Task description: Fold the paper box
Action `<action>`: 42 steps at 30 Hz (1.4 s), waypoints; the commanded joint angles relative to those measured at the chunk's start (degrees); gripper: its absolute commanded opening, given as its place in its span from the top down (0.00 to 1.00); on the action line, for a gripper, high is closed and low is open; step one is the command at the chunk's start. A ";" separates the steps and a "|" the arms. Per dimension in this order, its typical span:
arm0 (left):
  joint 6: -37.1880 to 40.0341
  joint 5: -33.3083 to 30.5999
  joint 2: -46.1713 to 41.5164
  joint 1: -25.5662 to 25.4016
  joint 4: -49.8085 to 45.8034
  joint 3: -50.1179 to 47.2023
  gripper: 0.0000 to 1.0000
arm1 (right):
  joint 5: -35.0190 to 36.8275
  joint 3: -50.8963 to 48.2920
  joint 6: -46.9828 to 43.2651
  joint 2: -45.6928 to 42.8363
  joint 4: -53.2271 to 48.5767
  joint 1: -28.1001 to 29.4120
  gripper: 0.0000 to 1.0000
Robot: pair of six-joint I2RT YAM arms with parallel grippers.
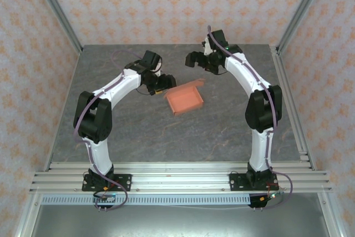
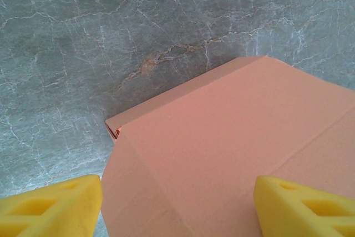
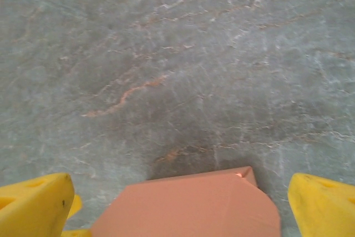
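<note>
1. We saw the box [image 1: 184, 99] lying near the middle of the table [image 1: 138, 131], partly folded (a flap stuck out at its far edge).
2. Left gripper [image 1: 161, 84] sat at the box's left corner, jaws wide apart and clamping nothing, yellow fingers [image 2: 50, 203] straddling the card.
3. Right gripper [image 1: 197, 59] hung past the box's far side, jaws fully spread and empty.

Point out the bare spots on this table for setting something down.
Bare: the broad strip of table between the paper box and the arm bases, and the back strip along the wall. Crowded: the box's far side, where the left fingers and right fingers hang open.
</note>
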 commanded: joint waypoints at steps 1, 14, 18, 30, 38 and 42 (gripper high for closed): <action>-1.44 0.20 -0.48 -0.48 1.06 -0.75 0.28 | -4.24 0.57 1.77 2.02 -3.29 0.23 0.00; -3.39 2.76 -0.56 -1.19 3.83 -2.99 0.28 | -7.87 -6.24 7.09 0.11 -1.07 0.75 0.01; -3.56 2.73 -0.19 -1.45 3.86 -2.20 0.29 | -8.27 -7.79 7.94 -0.40 -0.21 1.10 0.01; -4.20 3.02 0.64 -2.26 4.69 -1.41 0.29 | -10.77 -10.24 10.22 -1.21 2.92 2.12 0.01; -4.66 3.54 1.81 -2.60 5.39 -2.18 0.30 | -10.19 -12.89 12.23 -2.60 5.20 3.03 0.01; -3.92 1.93 1.35 -2.59 4.31 -2.19 0.30 | -3.66 -12.70 10.18 -3.73 2.07 3.14 0.00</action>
